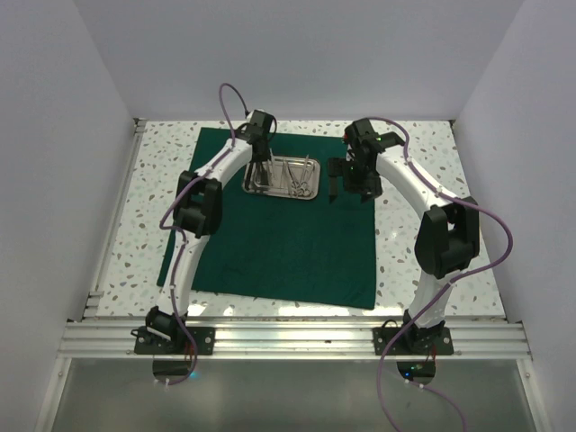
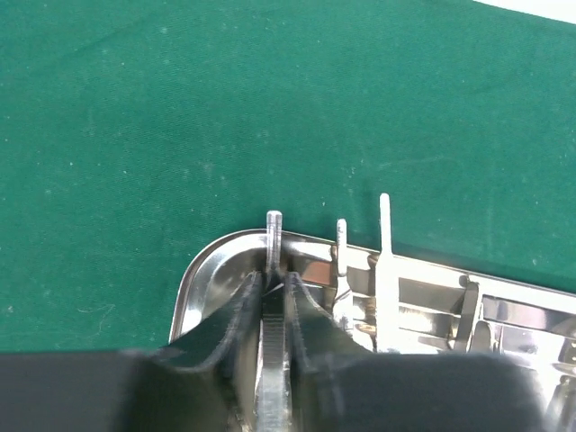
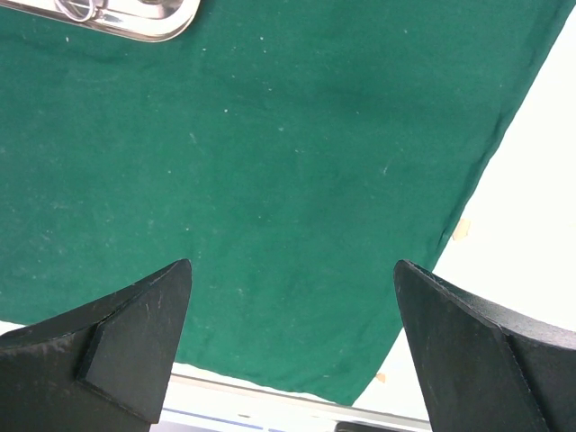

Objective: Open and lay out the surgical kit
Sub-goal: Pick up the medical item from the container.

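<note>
The green cloth (image 1: 270,243) lies spread flat on the speckled surface (image 1: 144,198), reaching from near the arm bases back under both end effectors. The overhead view alone shows this whole layout.

The right end effector (image 1: 346,180) hangs above the cloth's far right part, just to the right of the steel tray (image 1: 315,180). Its own camera shows what the overhead view cannot: the right end effector (image 3: 292,265) is spread wide with nothing between its fingers. Below it is bare cloth (image 3: 270,135), with a cloth edge and pale surface (image 3: 531,225) to the right. A corner of the tray (image 3: 153,22) is ahead and to its left.

Farther back, the left end effector (image 1: 261,166) points down into the tray's left end. From above, the contents read only as a tangle of other instruments (image 1: 297,175). The left wrist view shows the left end effector (image 2: 274,274) pinched almost closed on a thin silver instrument (image 2: 274,225). This strip stands between the fingers (image 2: 234,315) at the tray's rounded corner (image 2: 193,274). Two more upright silver tips (image 2: 385,261) stand just to its right, with cloth (image 2: 180,135) beyond.
</note>
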### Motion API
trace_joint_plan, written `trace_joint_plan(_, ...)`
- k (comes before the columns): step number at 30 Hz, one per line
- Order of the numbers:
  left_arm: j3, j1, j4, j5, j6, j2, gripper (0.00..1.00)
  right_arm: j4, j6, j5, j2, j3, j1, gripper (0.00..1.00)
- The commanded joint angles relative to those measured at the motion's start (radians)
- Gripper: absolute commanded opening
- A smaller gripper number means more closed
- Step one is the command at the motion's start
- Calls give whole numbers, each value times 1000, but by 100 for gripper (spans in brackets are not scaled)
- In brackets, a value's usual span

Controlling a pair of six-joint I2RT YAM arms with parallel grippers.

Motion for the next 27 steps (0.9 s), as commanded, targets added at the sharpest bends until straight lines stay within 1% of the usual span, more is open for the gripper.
trace_joint_plan(1, -7, 3, -102, -6, 13, 78, 13, 12, -24, -19, -27, -2, -8, 98)
trace_joint_plan(3, -13, 5, -107, -13, 17, 81, 6, 15, -24, -20, -29, -4, -8, 98)
trace_joint_plan(4, -14, 8, -108, -15, 20, 82, 0, 14, -24, -20, -30, -4, -8, 98)
trace_joint_plan(8, -11, 16, -93, -6, 43, 53, 0, 15, -22, -23, -36, -4, -9, 98)
trace_joint_plan(11, 7, 29, -76, 30, 60, -9, 0, 14, -24, -26, -36, 7, -9, 98)
trace_joint_plan(15, -10, 37, -38, 79, 95, -152, 0, 3, -19, -40, -30, 30, -8, 98)
trace_joint_plan(19, -59, 37, -47, 111, 120, -272, 0, 3, -12, -60, -21, 41, -8, 98)
trace_joint_plan(22, -131, 35, -70, 123, 128, -373, 0, 6, -10, -71, -18, 42, -9, 98)
trace_joint_plan(25, -264, 35, -69, 149, 142, -491, 0, 9, -8, -74, -19, 39, -8, 98)
trace_joint_plan(26, -374, 35, -58, 165, 146, -561, 0, 11, -9, -77, -23, 39, -9, 98)
trace_joint_plan(27, -439, 34, -43, 171, 152, -600, 0, 14, -7, -79, -24, 38, -8, 98)
